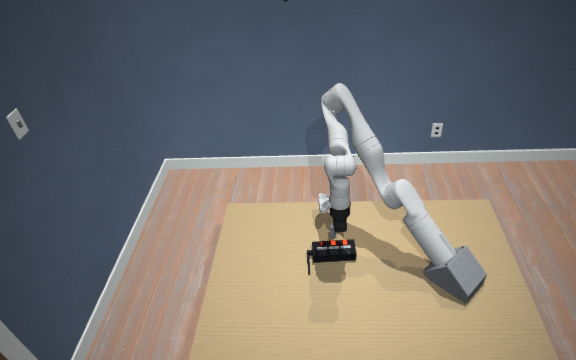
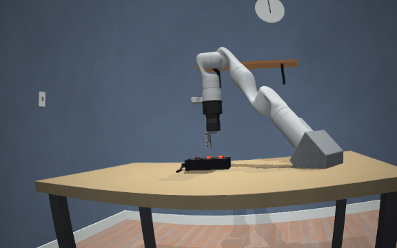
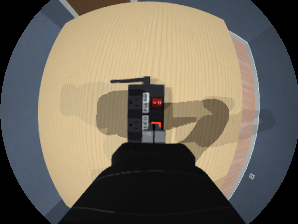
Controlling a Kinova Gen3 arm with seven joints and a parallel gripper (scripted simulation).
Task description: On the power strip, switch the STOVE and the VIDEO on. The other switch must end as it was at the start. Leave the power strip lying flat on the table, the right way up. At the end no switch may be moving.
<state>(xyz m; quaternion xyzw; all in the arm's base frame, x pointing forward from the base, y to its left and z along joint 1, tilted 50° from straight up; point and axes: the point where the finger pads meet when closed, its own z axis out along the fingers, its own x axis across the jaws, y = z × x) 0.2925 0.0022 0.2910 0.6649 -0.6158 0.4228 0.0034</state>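
The black power strip (image 1: 334, 258) (image 2: 207, 164) (image 3: 133, 90) lies flat on the table, switches up. The PIANO switch (image 1: 321, 243) (image 2: 197, 158) (image 3: 157, 102), nearest the cord end, is dark red, unlit. The middle switch (image 1: 333, 243) (image 2: 209, 157), its label partly covered but ending in "DEO", glows bright orange. The far switch (image 1: 345, 242) (image 2: 220, 156) also glows orange; it and its label are hidden in the wrist view. My gripper (image 1: 332, 237) (image 2: 208, 147) (image 3: 153, 129) is shut and empty, a little above the middle switch, not touching the strip.
A short black cord (image 1: 309, 264) (image 2: 180, 168) (image 3: 129, 80) sticks out from the strip's PIANO end. The arm's grey base (image 1: 456, 274) (image 2: 317, 149) stands on the table (image 1: 268, 310) (image 2: 116, 179) to the right. A wall shelf (image 2: 271, 64) is behind the arm.
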